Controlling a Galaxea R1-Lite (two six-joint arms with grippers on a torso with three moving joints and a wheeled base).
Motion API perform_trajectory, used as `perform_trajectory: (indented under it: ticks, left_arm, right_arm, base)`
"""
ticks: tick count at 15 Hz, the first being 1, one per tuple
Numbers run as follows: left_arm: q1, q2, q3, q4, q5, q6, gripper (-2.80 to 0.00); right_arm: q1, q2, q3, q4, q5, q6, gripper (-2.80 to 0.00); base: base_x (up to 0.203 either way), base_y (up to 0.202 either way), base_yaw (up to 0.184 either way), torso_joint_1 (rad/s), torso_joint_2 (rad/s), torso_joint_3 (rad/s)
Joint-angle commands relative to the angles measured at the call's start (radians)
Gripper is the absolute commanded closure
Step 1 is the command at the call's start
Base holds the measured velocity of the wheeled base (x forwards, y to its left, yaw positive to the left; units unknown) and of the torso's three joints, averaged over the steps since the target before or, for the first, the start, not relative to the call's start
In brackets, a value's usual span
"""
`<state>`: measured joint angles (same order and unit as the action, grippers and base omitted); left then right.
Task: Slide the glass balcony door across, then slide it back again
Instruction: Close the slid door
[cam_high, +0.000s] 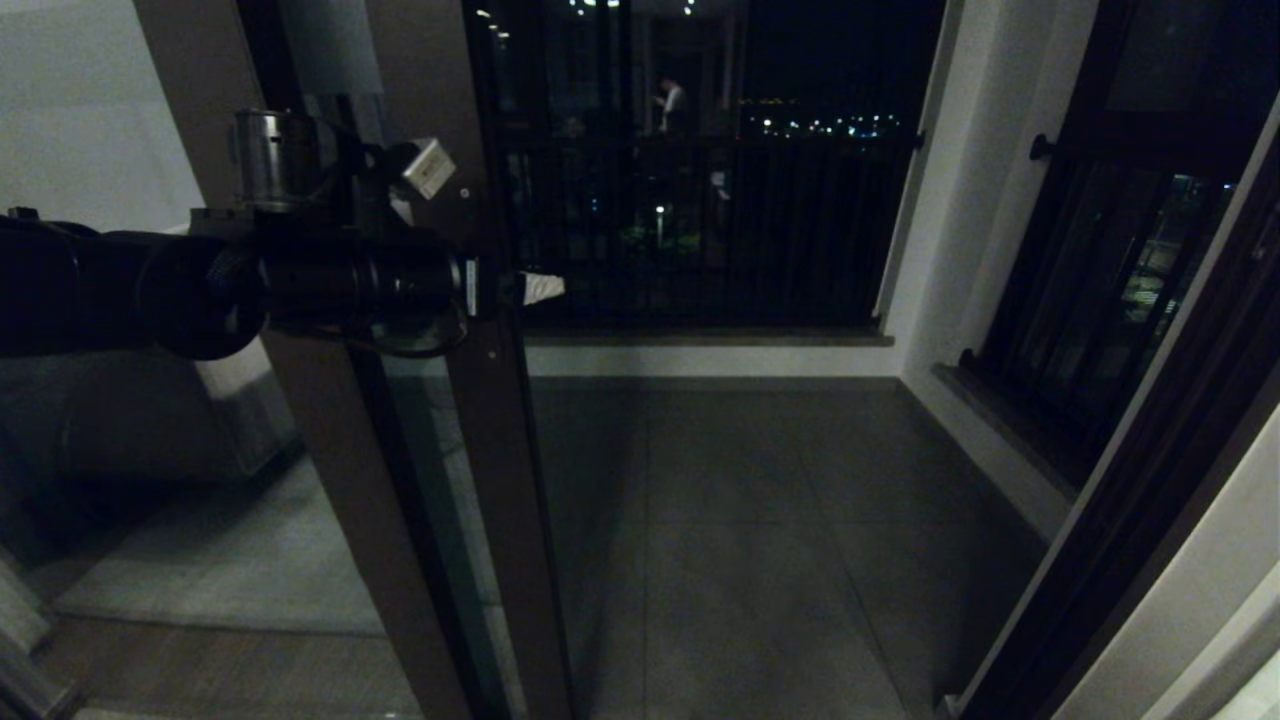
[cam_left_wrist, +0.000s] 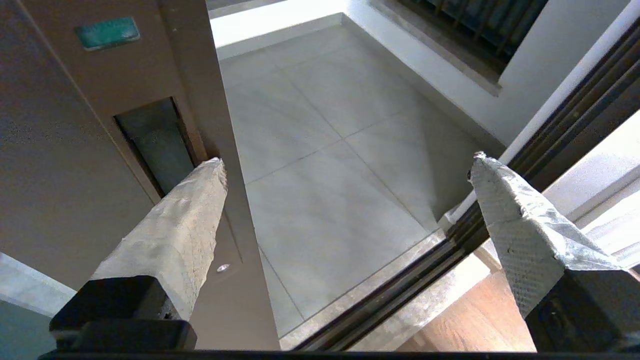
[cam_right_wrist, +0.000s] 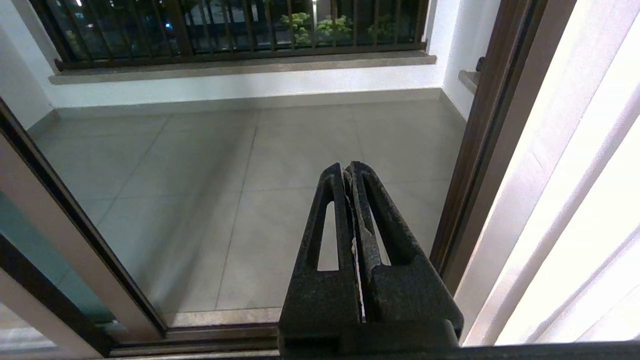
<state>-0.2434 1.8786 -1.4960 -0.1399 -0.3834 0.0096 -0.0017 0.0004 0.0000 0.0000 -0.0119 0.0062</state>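
Left wrist view: door stile (cam_left_wrist: 200, 75) beside the (spread) fingers (cam_left_wrist: 175, 230).

— Where's the left gripper (cam_high: 530, 290)?

— Reaching in from the left, level with the stile of the glass balcony door (cam_high: 490, 420). One pale fingertip (cam_high: 543, 288) pokes out past the stile's edge.

— And the door itself?

— Over on the left, leaving the doorway open onto the tiled balcony floor (cam_high: 740, 540).

— Anything beyond?

— A black-framed window with railing bars (cam_high: 700, 220), city lights behind it. Another dark window (cam_high: 1110, 280) on the right wall.
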Motion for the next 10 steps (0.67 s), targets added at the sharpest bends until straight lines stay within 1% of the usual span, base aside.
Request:
perform_trajectory:
  ticks: [1,3,9,10]
  left_arm:
    - [0.000,0.017,-0.013,-0.003,0.003,0.000,-2.80]
    - [0.000,-0.011,0.002,-0.002,0.002,0.000,-2.80]
    - [0.003,-0.114,0.097,-0.003,0.003,0.001,-2.80]
    - [0.005,-0.114,0.093,-0.003,0.003,0.001,-2.80]
  right_arm:
    - [0.000,0.000,0.000,-0.001,0.000,0.000,0.00]
    - [0.000,0.000,0.000,0.000,0.000,0.000,0.00]
    - [0.000,0.000,0.000,0.000,0.000,0.000,0.00]
    - [0.000,0.000,0.000,0.000,0.000,0.000,0.00]
  base:
    - [0.000,0.000,0.000,0.000,0.00,0.000]
    - [0.000,0.000,0.000,0.000,0.00,0.000]
    - [0.000,0.000,0.000,0.000,0.00,0.000]
    - [0.000,0.000,0.000,0.000,0.00,0.000]
